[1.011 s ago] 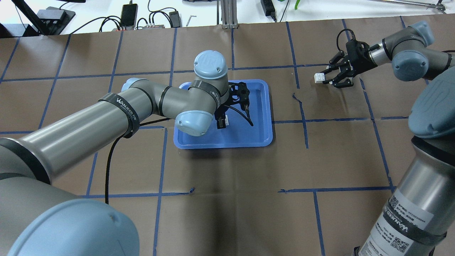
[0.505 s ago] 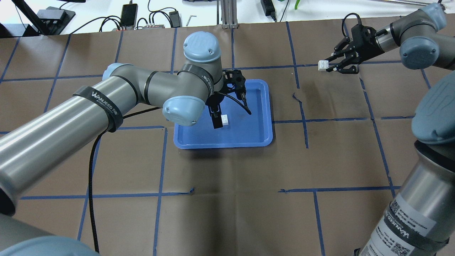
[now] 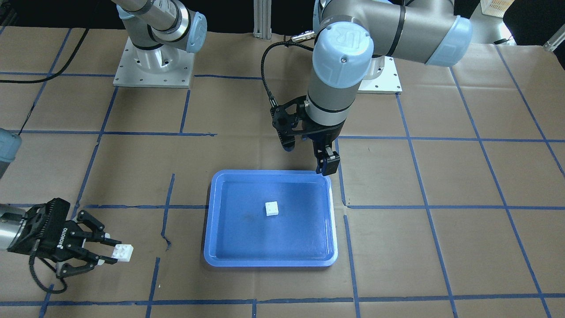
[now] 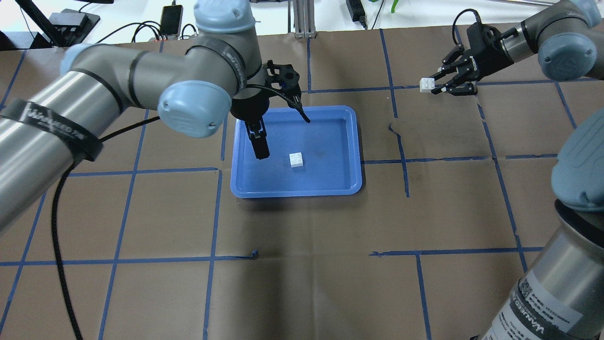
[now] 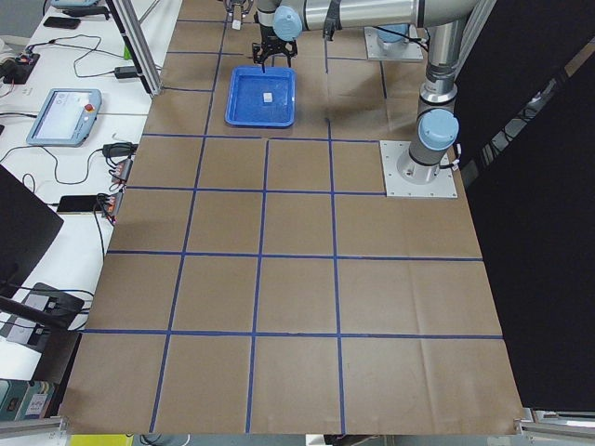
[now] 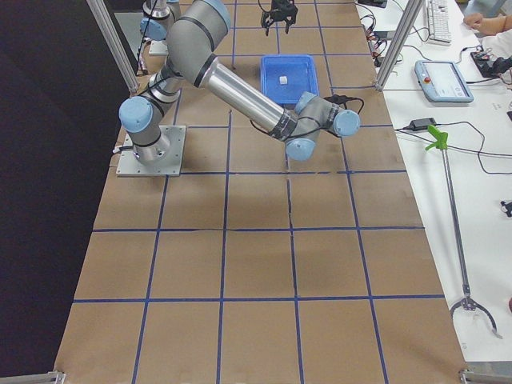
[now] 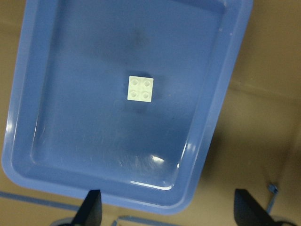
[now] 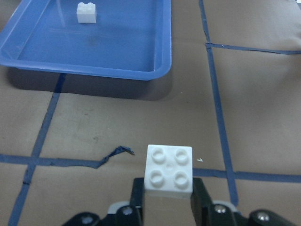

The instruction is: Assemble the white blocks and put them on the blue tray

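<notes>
Seen from overhead, the left gripper point(image 4: 282, 132) is poised above the far left part of the blue tray point(image 4: 330, 172). Its fingers point(image 4: 260, 150) are spread wide apart with nothing between them. One white block point(image 4: 297, 160) is seated flat near the middle of the tray's bottom, studs up. It is square, so no long axis is shown, and its edges are turned slightly off the rim's. Well to the right, above the brown surface point(image 4: 302, 283), the second white block point(image 4: 427, 85) is clamped in the fingers of the right gripper point(image 4: 435, 85). It is held studs up, well apart from the tray, and the gripper is pointed leftward.
</notes>
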### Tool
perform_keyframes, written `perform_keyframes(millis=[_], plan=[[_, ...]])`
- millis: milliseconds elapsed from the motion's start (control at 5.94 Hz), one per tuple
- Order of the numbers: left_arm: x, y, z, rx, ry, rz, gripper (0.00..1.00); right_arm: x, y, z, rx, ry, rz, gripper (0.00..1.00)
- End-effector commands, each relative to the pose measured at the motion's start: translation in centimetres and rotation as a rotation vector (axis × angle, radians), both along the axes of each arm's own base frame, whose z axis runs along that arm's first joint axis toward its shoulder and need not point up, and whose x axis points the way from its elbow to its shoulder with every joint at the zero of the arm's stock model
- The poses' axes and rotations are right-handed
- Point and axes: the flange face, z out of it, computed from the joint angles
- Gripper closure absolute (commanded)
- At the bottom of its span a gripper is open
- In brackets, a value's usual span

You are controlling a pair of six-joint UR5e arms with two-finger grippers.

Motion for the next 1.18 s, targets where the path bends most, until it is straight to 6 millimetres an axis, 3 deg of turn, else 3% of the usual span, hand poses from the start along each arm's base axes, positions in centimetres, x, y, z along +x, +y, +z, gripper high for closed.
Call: perform_keyframes(millis=[0, 168, 337, 505, 674, 1011], plan=[[2.0, 2.8, 4.8, -0.020, -0.015, 0.071, 0.02, 7.4, 4.3, -0.8, 0.100, -0.021, 0.032, 0.66], [2.4, 3.9, 5.4, -0.030, -0.015, 0.130, 0.02, 10.7, 5.5, -1.3, 0.120, -0.018, 0.043, 0.66], [4.4, 5.0, 7.3, -0.053, -0.021, 0.280, 0.02, 14.6, 6.2, -1.9, 0.148, -0.002, 0.004, 0.65], [8.2, 5.4, 8.8, -0.037, -0.028, 0.409, 0.02, 19.9, 7.3, -2.5, 0.134, 0.022, -0.017, 0.65], [10.4, 5.2, 9.8, -0.036, -0.035, 0.514, 0.02, 23.7, 8.7, -3.4, 0.124, 0.033, -0.087, 0.64], [13.4, 5.0, 10.9, -0.078, -0.115, 0.829, 0.02, 27.6, 12.2, -5.4, 0.093, 0.033, -0.076, 0.63]])
